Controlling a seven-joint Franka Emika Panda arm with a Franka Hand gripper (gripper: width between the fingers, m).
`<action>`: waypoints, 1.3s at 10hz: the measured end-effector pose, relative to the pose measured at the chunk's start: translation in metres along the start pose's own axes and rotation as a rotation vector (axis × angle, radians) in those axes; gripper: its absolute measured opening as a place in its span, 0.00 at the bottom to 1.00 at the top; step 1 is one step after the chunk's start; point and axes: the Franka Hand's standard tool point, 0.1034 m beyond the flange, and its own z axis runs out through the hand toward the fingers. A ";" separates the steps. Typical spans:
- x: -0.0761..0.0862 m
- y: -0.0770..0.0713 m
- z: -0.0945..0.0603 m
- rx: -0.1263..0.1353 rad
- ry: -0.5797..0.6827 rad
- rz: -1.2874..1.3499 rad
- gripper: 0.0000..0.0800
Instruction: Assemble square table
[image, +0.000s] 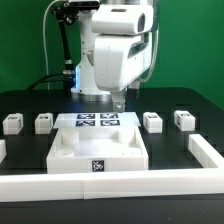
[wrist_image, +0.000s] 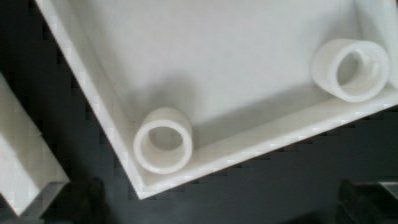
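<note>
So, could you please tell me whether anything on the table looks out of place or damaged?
Nothing stands out. The table top lies flat beside the marker board, the four legs sit in a row, two on either side of it, and no damage shows. The tool hangs open and empty above.

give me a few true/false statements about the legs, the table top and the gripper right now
1. Four legs lie loose, two on each side of the marker board. True.
2. The gripper is holding a leg. False: it is open and empty, hanging above the parts.
3. The table top lies flat in front of the marker board. True.
4. A leg already sits in one of the table top's sockets. False: both round sockets in the wrist view are empty.
</note>
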 end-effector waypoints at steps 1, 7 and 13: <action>0.000 0.000 0.001 0.001 0.000 -0.001 0.81; -0.021 -0.002 0.018 -0.037 0.016 -0.274 0.81; -0.038 -0.024 0.035 -0.017 0.017 -0.339 0.81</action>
